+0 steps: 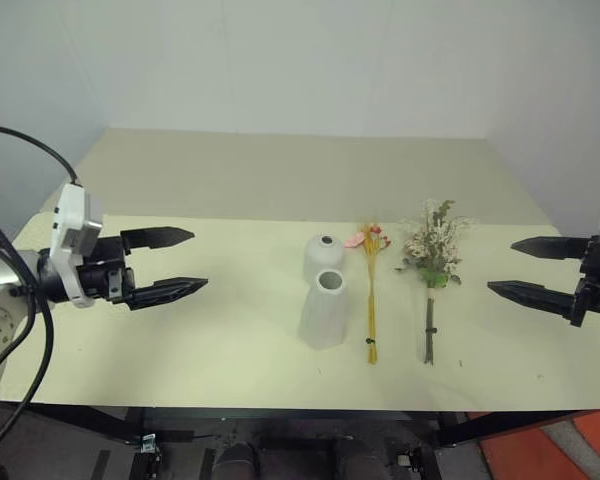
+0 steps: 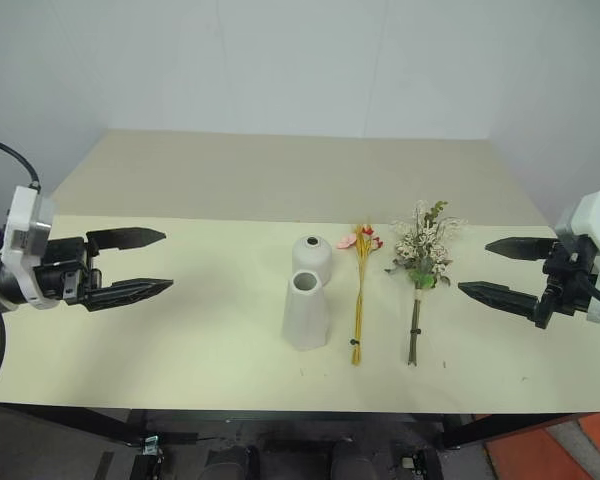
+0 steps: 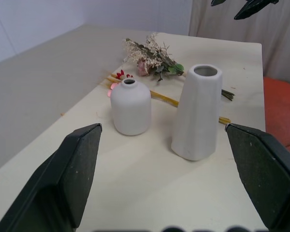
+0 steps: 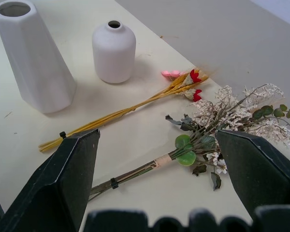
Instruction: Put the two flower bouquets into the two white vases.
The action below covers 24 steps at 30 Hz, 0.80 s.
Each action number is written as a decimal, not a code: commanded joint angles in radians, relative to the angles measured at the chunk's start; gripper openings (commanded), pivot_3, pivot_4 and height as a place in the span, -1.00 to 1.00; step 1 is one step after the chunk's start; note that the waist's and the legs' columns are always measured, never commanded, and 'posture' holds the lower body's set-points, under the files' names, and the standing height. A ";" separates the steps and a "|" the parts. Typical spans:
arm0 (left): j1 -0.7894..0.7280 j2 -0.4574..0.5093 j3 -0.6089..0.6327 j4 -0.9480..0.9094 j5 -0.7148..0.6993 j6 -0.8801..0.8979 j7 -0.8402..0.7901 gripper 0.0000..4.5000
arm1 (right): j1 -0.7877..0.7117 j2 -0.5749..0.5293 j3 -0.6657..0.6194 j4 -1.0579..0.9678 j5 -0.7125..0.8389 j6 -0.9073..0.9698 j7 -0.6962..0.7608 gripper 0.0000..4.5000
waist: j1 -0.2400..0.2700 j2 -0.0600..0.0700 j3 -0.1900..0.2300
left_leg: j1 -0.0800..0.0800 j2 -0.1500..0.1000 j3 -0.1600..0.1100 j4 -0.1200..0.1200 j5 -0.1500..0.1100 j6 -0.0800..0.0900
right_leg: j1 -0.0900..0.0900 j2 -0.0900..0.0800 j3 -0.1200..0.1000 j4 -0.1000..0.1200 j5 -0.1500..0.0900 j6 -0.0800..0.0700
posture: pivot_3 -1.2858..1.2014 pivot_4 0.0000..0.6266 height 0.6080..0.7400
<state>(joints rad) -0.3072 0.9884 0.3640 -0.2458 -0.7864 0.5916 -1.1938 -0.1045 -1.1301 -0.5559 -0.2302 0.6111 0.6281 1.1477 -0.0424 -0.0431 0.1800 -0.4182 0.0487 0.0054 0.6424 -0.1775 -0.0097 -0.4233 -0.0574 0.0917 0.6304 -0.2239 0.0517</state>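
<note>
Cream bench (image 1: 230, 350), with both bouquets lying flat at centre-right of the frame: the yellow-orange bundle (image 1: 371, 300) just beside the tall vase (image 1: 324, 312), the white bushy bunch (image 1: 433, 250) further right. The round vase (image 1: 323, 255) stands just behind the tall one. My left hand (image 1: 164, 264) at left and my right hand (image 1: 536, 269) at right hover spread and empty. I judge I should pinch the bushy bunch low on its dark stems, right hand first, then lift it upright

Two bouquets (image 2: 414, 262) (image 2: 359, 290) lie flat beside two upright white vases (image 2: 306, 311) (image 2: 312, 258)
</note>
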 commanded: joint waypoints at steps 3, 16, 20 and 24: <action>-0.028 0.005 0.006 0.008 -0.008 -0.005 -0.002 0.98 | -0.007 -0.015 -0.041 -0.012 0.010 -0.002 0.000 1.00 | -0.001 0.000 0.000 | 0.000 0.000 0.000 0.000 0.000 0.000 | 0.000 0.000 0.000 0.000 0.000 0.000 | 0.03 -0.52 1.00; -0.087 -0.010 -0.052 0.051 0.016 -0.025 -0.017 0.98 | -0.069 -0.092 0.090 -0.020 0.004 0.197 -0.101 1.00 | -0.002 0.000 0.000 | 0.001 0.000 0.000 0.000 0.000 0.000 | 0.000 0.000 0.000 0.001 0.000 0.000 | 0.03 -0.52 1.00; -0.156 -0.017 -0.108 0.092 0.049 -0.045 -0.038 0.98 | -0.229 -0.096 0.231 -0.014 0.013 0.371 -0.215 1.00 | -0.004 0.000 0.000 | 0.001 0.000 0.001 0.000 0.000 0.000 | 0.000 0.000 0.001 0.001 0.000 -0.001 | 0.03 -0.52 1.00; -0.260 -0.042 -0.160 0.137 0.053 -0.048 -0.071 0.98 | -0.488 -0.047 0.428 0.043 0.008 0.654 -0.316 1.00 | -0.003 0.000 0.000 | 0.001 0.000 0.001 0.000 0.000 0.000 | -0.001 0.000 0.001 0.000 0.000 -0.001 | 0.03 -0.52 1.00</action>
<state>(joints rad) -0.5309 0.9453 0.2072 -0.1171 -0.7343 0.5645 -1.2471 -0.5348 -1.1824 -0.1670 -0.2014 0.6131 1.1726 0.8707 -0.0459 -0.0430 0.1800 -0.4193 0.0488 0.0063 0.6423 -0.1775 -0.0097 -0.4257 -0.0572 0.0928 0.6304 -0.2234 0.0508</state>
